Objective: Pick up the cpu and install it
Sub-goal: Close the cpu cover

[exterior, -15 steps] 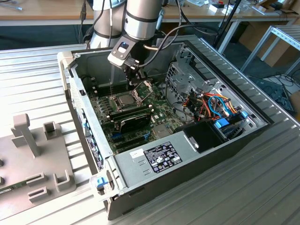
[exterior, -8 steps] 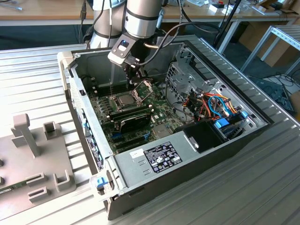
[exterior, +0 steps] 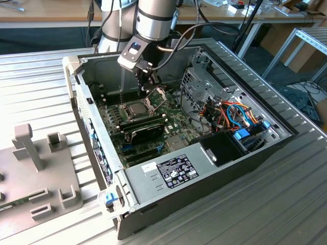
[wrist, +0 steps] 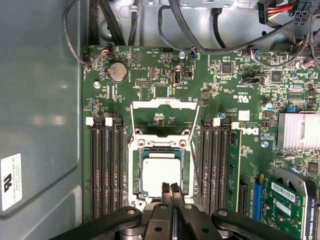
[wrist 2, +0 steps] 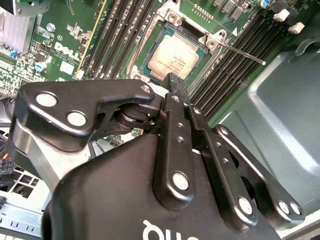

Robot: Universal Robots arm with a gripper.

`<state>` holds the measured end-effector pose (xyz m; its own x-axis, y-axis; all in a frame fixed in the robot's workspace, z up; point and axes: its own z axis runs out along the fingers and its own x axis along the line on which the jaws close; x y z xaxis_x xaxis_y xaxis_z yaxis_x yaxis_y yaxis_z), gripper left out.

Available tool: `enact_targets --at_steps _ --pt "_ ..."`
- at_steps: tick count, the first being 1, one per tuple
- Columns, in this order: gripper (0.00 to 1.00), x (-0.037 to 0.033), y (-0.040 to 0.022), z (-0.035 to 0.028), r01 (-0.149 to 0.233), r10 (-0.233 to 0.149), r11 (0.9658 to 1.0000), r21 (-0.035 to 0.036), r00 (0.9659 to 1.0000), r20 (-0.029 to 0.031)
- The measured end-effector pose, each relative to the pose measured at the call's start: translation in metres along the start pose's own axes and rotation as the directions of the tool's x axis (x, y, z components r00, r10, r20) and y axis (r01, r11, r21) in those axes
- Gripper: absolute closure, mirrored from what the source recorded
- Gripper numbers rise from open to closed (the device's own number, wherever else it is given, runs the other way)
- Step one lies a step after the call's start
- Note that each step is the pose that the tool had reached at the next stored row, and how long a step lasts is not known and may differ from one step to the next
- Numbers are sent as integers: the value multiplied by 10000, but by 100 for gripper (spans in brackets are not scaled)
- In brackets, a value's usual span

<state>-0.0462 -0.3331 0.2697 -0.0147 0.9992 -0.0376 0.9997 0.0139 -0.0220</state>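
Cpu lies flat in the socket, on the board with the frame flipped up. Gripper clenched, fingers pressed together, grasping nothing - tips hang just over one edge of the cpu.

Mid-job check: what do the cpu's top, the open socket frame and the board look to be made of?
The cpu: dull silver-grey metal lid, matte, with only soft glare. The socket frame: bare bright metal, likely stamped steel, judging by its thin pale edges. The motherboard: green-coated circuit laminate, probably fibreglass, dotted with solder points.
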Motion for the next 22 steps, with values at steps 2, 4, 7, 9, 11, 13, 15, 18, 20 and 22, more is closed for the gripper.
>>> enact_targets --at_steps 2,4,7,9,11,13,15,18,20,22 --pt "89 0 0 -12 0 0 10000 0 10000 0" --pt "89 0 0 -20 0 0 10000 -1 10000 -2" --pt "89 -1 0 -24 0 0 10000 0 10000 0" --pt "89 -1 0 -24 0 0 10000 0 10000 -1" --pt "89 -1 0 -24 0 0 10000 0 10000 -1" --pt "89 -1 -1 -25 0 0 10000 0 10000 0" --pt "89 -1 1 -25 1 -1 10000 0 10000 0" --pt "89 -1 31 -26 1 -1 10000 0 10000 1" --pt "89 -2 37 -26 -1 1 10000 0 10000 0" --pt "89 -1 38 -26 -1 1 10000 0 10000 0"
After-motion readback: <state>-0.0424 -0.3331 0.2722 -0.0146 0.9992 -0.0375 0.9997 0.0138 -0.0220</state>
